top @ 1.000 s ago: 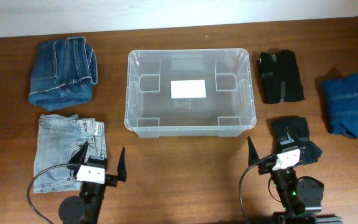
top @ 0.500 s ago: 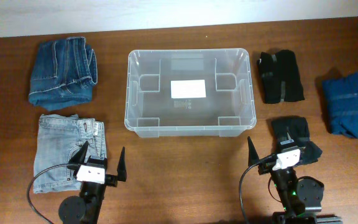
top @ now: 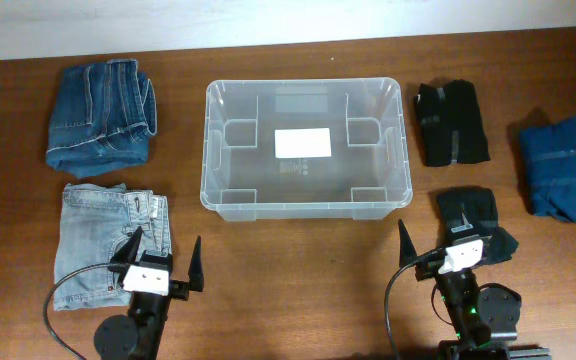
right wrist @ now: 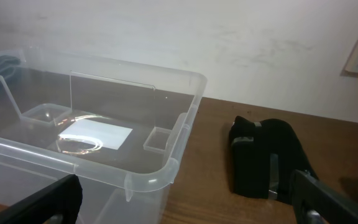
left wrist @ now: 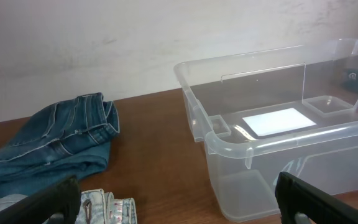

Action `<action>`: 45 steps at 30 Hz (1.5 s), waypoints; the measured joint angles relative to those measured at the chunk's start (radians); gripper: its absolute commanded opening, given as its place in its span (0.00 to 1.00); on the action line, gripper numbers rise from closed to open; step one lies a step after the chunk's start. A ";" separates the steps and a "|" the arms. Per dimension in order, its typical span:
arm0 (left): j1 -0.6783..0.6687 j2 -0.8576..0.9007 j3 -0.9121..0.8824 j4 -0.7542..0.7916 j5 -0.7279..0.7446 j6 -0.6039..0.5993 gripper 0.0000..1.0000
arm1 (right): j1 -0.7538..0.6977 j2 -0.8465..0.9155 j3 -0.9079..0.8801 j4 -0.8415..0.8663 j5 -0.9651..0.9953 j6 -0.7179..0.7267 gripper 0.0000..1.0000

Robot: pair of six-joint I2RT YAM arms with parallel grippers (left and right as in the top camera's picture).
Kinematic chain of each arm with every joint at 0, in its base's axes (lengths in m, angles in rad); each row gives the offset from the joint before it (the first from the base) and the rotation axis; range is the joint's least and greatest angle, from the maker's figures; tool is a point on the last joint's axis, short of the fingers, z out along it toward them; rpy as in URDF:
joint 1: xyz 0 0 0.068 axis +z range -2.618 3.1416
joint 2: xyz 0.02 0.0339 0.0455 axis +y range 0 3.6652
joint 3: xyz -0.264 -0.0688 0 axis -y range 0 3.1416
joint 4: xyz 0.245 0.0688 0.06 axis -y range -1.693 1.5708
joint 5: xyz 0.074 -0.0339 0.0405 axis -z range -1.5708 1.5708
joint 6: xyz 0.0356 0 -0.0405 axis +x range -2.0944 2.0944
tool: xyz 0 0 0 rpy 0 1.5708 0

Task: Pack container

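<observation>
Found left gripper (top: 163, 255) spread wide, empty, low at near edge, just beside light jeans (top: 93, 240). Found right gripper (top: 436, 240) likewise spread, empty, near black bundle (top: 478, 212). Saw container (top: 306, 207) beyond both, centred between them, holding nothing but white label (top: 301, 143) on bottom. Judged packing not yet begun. Reckoned next move called for reach to nearest garment, pinch on folded edge, lift over rim, release inside.
</observation>
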 measured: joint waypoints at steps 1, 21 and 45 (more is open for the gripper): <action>0.000 0.000 0.000 0.000 0.000 0.000 0.99 | 0.000 0.000 0.000 0.000 0.000 0.000 0.98; 0.000 0.000 0.000 0.005 0.090 0.000 0.99 | 0.000 0.000 0.000 0.000 0.000 0.000 0.98; 0.000 0.000 0.000 0.005 0.079 0.000 1.00 | 0.000 0.000 0.000 0.000 0.000 0.000 0.98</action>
